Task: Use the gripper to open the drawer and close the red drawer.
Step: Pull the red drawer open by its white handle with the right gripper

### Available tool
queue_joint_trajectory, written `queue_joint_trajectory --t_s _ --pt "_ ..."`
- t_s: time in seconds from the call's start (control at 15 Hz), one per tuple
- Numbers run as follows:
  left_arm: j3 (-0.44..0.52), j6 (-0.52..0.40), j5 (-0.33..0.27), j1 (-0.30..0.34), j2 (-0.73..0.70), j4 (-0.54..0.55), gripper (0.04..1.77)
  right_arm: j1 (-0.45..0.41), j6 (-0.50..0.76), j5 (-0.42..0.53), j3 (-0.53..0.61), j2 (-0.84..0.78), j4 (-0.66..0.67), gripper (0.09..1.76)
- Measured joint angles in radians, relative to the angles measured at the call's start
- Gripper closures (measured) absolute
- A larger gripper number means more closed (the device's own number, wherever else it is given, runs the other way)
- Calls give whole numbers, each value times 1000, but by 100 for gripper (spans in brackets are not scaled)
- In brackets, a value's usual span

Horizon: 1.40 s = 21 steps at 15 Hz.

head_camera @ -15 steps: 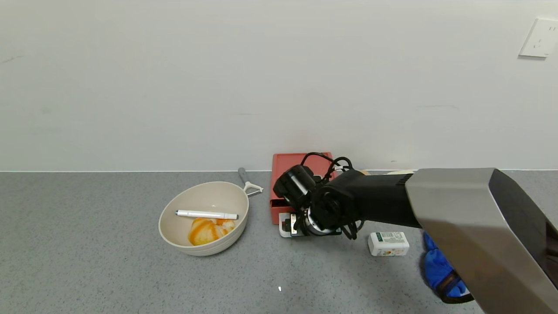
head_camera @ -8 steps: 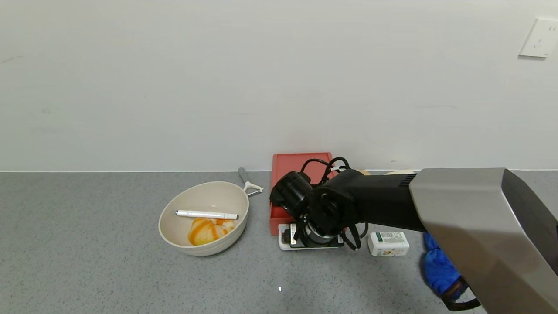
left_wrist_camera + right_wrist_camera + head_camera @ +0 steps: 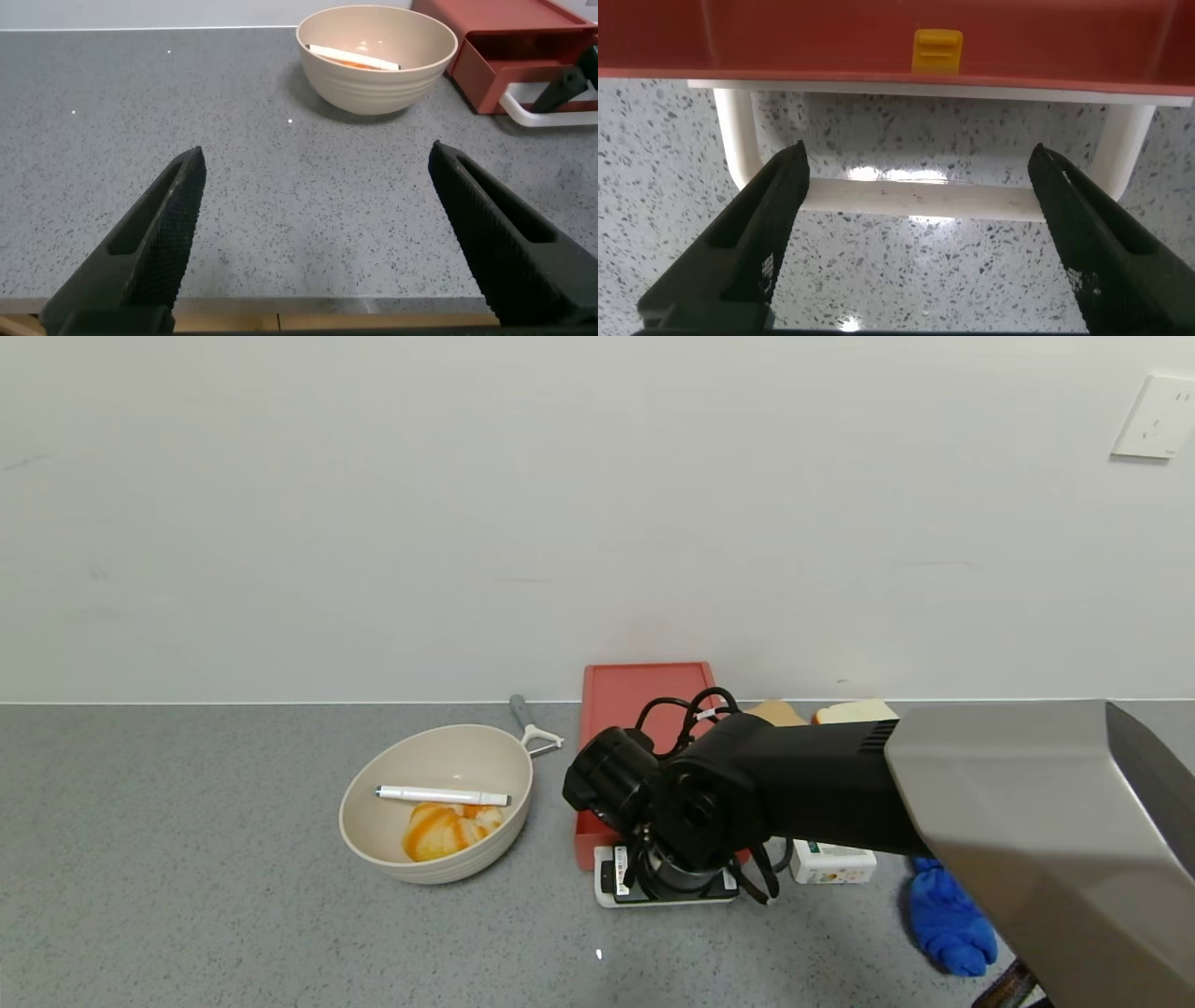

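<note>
The salmon-red drawer (image 3: 644, 695) stands against the wall, its tray pulled out toward me. Its white loop handle (image 3: 607, 899) lies on the counter in front. My right gripper (image 3: 665, 882) points down at the handle and is open. In the right wrist view its fingers (image 3: 752, 243) stand wide at both ends of the handle bar (image 3: 920, 198), with the red tray front (image 3: 831, 37) and a yellow clip (image 3: 938, 49) beyond. My left gripper (image 3: 318, 163) is open and empty over bare counter near the front edge. It shows only in the left wrist view, which also shows the drawer (image 3: 505, 37).
A cream bowl (image 3: 373, 831) with a white pen and orange peel sits left of the drawer. A peeler (image 3: 532, 723) lies behind it. A small white box (image 3: 833, 863), a blue cloth (image 3: 948, 919) and bread pieces (image 3: 854, 711) lie to the right.
My right gripper has moved toward me. The white handle and the drawer tray came with it, so the tray now stands further out of the red box.
</note>
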Motion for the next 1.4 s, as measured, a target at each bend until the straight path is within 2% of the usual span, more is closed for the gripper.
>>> queue_joint_trajectory --t_s 0.27,0.8,1.4 --pt "0 0 0 0 0 0 9 10 16 4 47 -25 -1 14" --pt "0 0 0 0 0 0 9 49 57 81 146 -85 2 14" --pt "0 0 0 0 0 0 9 75 76 86 204 -116 -4 14"
